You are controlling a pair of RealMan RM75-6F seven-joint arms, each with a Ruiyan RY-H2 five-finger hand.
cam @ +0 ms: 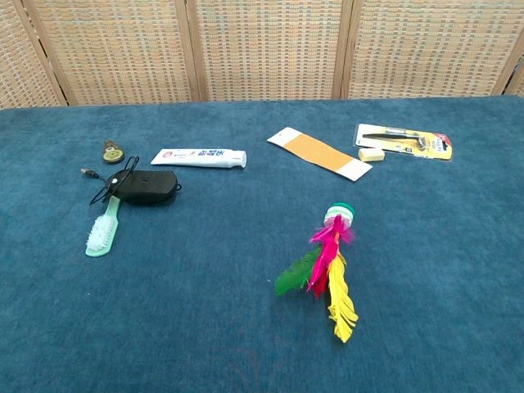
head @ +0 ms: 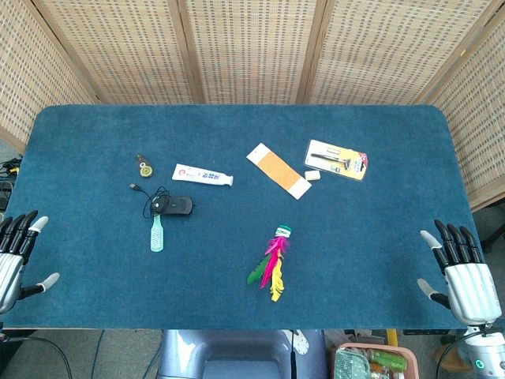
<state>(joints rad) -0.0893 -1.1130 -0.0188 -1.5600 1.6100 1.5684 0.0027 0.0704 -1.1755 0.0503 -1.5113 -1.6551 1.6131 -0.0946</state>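
My left hand (head: 14,254) hovers open at the table's near left edge, fingers spread, holding nothing. At the near right edge my right hand (head: 461,272) is likewise open and empty. Neither hand shows in the chest view. Between them lies a feathered shuttlecock (head: 271,264) (cam: 329,262) with pink, yellow and green feathers. Left of the middle sit a black computer mouse (head: 173,205) (cam: 146,186) with its cable and a pale green scrubbing brush. A toothpaste tube (head: 203,175) (cam: 199,157) lies just behind them.
An orange-and-white card (head: 278,170) (cam: 319,153), a small white eraser (head: 312,175) (cam: 371,153) and a yellow-backed blister pack (head: 337,159) (cam: 404,141) lie at the back right. A small round brass-coloured item (head: 143,165) (cam: 112,151) sits far left. Wicker screens (head: 252,47) stand behind the blue table (head: 371,237).
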